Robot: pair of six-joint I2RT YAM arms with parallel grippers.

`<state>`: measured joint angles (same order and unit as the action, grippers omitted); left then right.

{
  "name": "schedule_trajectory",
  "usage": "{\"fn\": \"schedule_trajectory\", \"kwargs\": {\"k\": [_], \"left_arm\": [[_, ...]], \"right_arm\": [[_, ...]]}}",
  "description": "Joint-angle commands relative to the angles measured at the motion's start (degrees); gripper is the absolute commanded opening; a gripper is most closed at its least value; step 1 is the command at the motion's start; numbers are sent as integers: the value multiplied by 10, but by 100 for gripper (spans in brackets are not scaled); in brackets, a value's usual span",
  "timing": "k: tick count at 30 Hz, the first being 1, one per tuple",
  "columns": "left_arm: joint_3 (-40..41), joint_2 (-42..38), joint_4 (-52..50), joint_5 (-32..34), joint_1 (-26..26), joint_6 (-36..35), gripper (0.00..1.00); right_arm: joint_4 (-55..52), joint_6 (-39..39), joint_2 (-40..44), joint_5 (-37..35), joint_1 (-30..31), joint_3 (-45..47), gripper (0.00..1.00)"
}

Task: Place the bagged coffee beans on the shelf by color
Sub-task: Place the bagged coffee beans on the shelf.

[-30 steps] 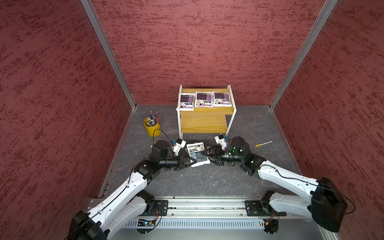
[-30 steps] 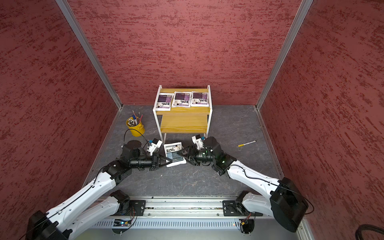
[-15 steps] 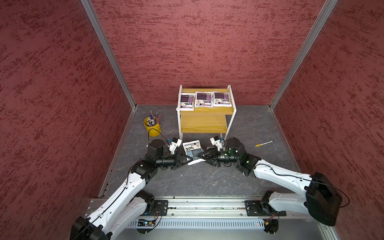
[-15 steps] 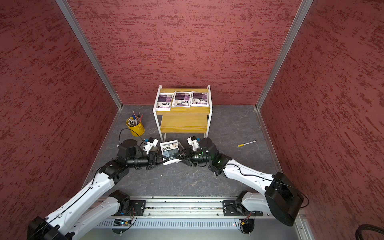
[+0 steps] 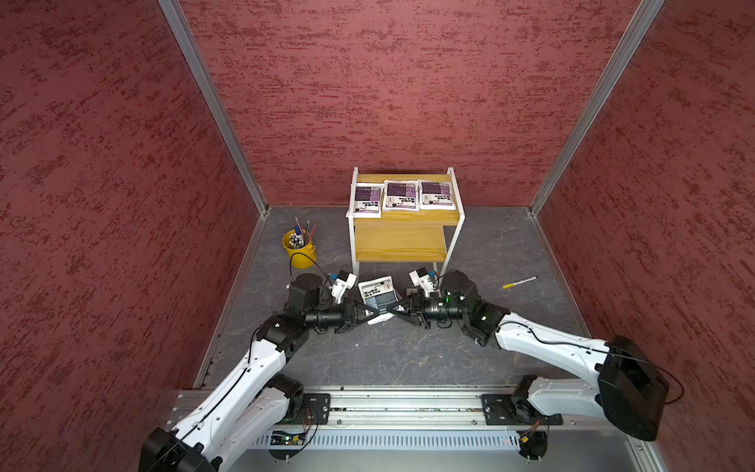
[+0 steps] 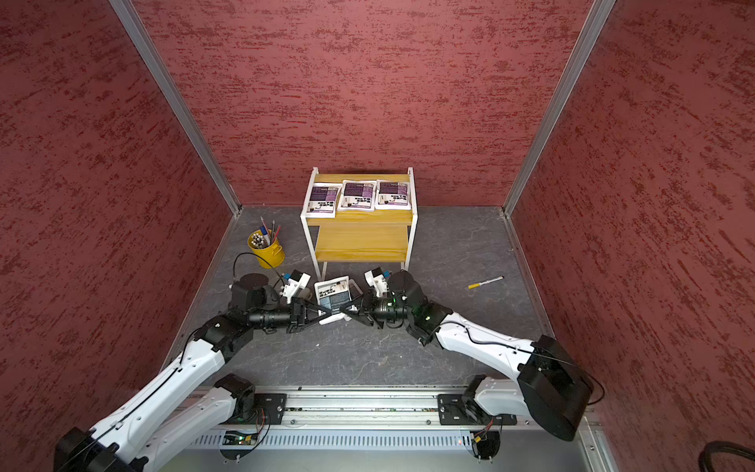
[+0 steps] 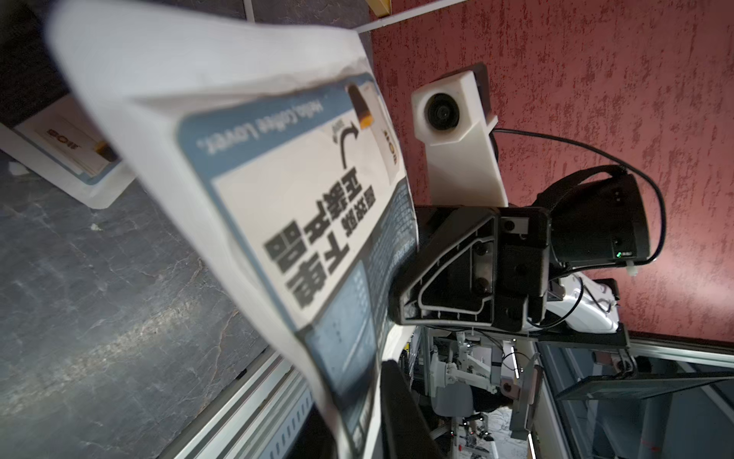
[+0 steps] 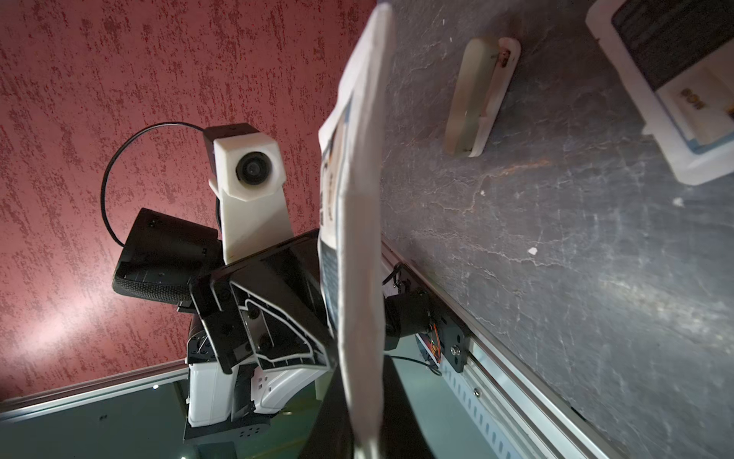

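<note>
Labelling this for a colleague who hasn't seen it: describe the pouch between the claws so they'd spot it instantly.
Find the yellow-boarded shelf by the back wall; in front of it the left claw and right claw meet. The white pouch raised between them has a grey-blue label, unlike the three purple-labelled pouches on the top board.

Left arm (image 5: 261, 363): stretched low from the rail toward the middle.
Left gripper (image 5: 374, 314): points at the right one; jaws straddle the pouch's (image 5: 378, 292) near edge, grip unclear.
Right arm (image 5: 547, 347): mirrors it, reaching in low.
Right gripper (image 5: 395, 310): faces the left one, jaws clamped on the same pouch; tips nearly meet.
</note>
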<state>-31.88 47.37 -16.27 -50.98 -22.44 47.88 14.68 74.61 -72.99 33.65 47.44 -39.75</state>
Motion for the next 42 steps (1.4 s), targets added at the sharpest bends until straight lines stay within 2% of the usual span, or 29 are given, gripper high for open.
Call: {"fn": "schedule_trajectory", "kwargs": {"k": [1,5,7,8,9,10,20,32,42], "left_arm": [[-15,-14,-21,-13,10,-21,31],[-16,-32,-48,-20,31,-29,43],[-17,-45,-62,-26,48,-30,59],[-18,-52,-74,-29,59,-32,63],[-19,-60,-84,-33,70,-36,72],[-20,-66,-93,-36,79,-38,100],[-43,-113,-222,-59,180,-87,100],[-48,-134,-276,-40,190,-113,100],[-41,-134,-283,-40,190,-118,100]], "right_arm": [[17,-11,-3,-23,7,-20,6],[13,-22,-6,-44,8,-32,0],[12,-27,-8,-54,8,-38,0],[11,-30,-9,-61,8,-42,0],[10,-34,-10,-70,8,-47,0],[7,-38,-11,-78,8,-53,0],[-55,-87,-63,-163,-1,-143,0],[-68,-115,-153,-212,-42,-222,0],[-48,-115,-220,-211,-68,-266,0]]}}
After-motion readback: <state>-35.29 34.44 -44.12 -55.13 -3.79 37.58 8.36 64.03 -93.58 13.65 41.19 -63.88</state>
